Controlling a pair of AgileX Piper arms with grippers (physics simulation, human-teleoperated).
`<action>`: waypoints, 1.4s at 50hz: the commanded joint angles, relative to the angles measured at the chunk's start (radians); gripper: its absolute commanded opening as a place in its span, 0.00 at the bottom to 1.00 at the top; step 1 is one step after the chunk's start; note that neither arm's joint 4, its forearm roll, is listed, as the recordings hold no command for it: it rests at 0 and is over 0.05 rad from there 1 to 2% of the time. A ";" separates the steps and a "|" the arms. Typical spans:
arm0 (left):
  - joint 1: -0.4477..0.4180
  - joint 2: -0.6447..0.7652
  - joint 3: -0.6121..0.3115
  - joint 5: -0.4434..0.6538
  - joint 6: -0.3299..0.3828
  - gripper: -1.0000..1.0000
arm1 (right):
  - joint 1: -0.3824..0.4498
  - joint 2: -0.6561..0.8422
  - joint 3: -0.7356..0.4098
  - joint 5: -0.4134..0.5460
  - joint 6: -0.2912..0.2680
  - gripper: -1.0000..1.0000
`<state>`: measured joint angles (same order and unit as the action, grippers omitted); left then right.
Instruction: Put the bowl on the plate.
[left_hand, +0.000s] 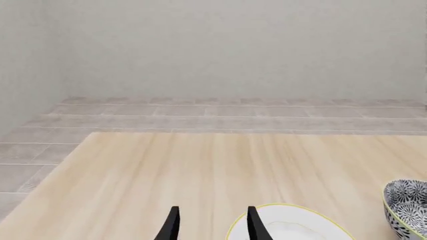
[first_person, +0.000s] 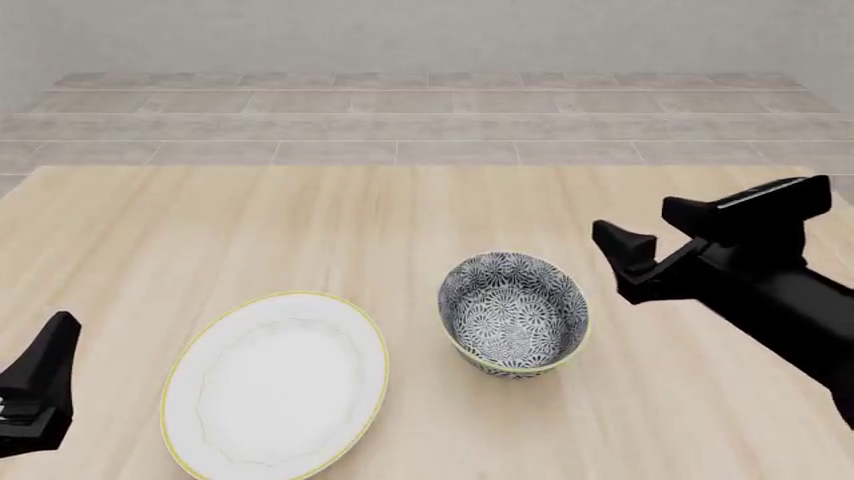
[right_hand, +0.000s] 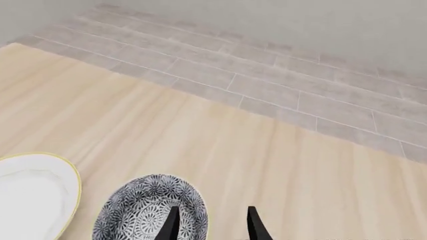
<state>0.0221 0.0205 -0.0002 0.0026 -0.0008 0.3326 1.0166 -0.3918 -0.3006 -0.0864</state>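
On the pale wooden surface (first_person: 400, 210) lie two dishes: one deep round bowl with a dense dark grey and white floral pattern and a thin yellowish rim (first_person: 515, 312), and one flat round white plate with a thin yellow rim (first_person: 278, 385). They sit side by side near the front edge, the plate to the left, the bowl to its right, close together but apart. The bowl stands upright on the wood, not on the plate.

Two black arms are in view, each with one tool. The right tool (first_person: 638, 264) hangs above the surface just right of the bowl, its dark body slanting in from the lower right, fingers pointing left and forward. In the right wrist view its two thin black fingertips (right_hand: 172, 225) stand spread with a clear gap, empty, one of them over the bowl's rim and the other over bare wood.

The left tool (first_person: 47, 385) sits low at the left edge of the front view, left of the plate and clear of it. In the left wrist view its fingertips (left_hand: 173, 224) are likewise parted and empty, one over the plate's edge, the other over bare wood.

Beyond the surface lie a grey tiled floor (first_person: 427, 110) and a plain pale wall (left_hand: 233, 45).
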 joint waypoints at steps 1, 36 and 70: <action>-0.002 -0.008 0.000 0.006 0.000 1.00 | -0.006 0.074 -0.012 -0.027 -0.003 1.00; -0.003 0.013 0.000 -0.009 -0.006 1.00 | 0.003 0.264 0.022 -0.135 -0.028 1.00; -0.001 0.030 0.000 -0.027 -0.006 1.00 | -0.011 0.356 0.040 -0.198 -0.029 1.00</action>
<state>0.0193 0.0461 -0.0002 -0.0199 -0.0069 0.3251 1.3466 -0.3549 -0.4810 -0.1135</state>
